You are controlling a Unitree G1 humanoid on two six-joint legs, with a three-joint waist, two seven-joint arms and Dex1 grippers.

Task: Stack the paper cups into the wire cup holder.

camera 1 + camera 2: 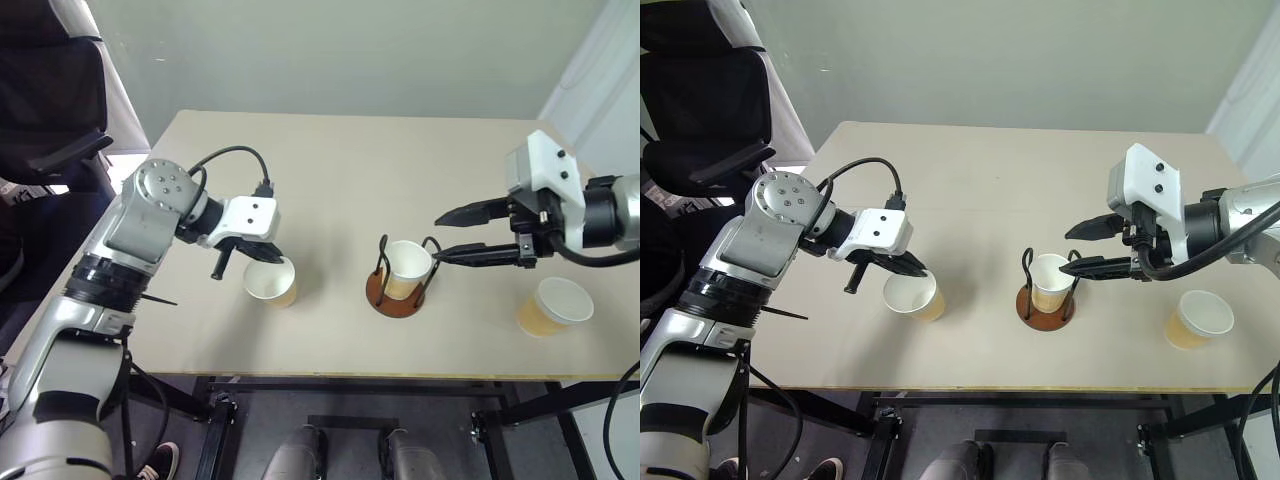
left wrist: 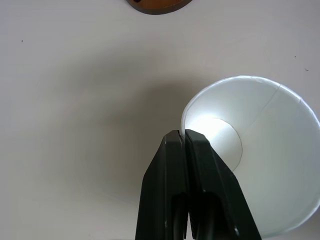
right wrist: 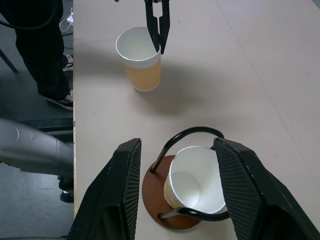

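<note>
One paper cup [image 1: 272, 282], tan outside and white inside, stands at the table's left front. My left gripper [image 1: 283, 262] is shut on its rim, one finger inside the cup [image 2: 260, 150] and one outside. I cannot tell whether this cup rests on the table. A second paper cup [image 1: 408, 265] sits upright inside the wire cup holder [image 1: 395, 300], with its brown disc base and black wire loops. My right gripper [image 1: 437, 240] hangs open just right of that holder, its fingers [image 3: 125, 190] partly spread and holding nothing. A third paper cup [image 1: 555, 305] stands at the front right.
The beige table [image 1: 350, 170] has its front edge close below the cups. A black office chair [image 1: 50, 110] stands beyond the table's left side. A person's dark trouser leg and shoe [image 3: 55, 97] are beside that edge.
</note>
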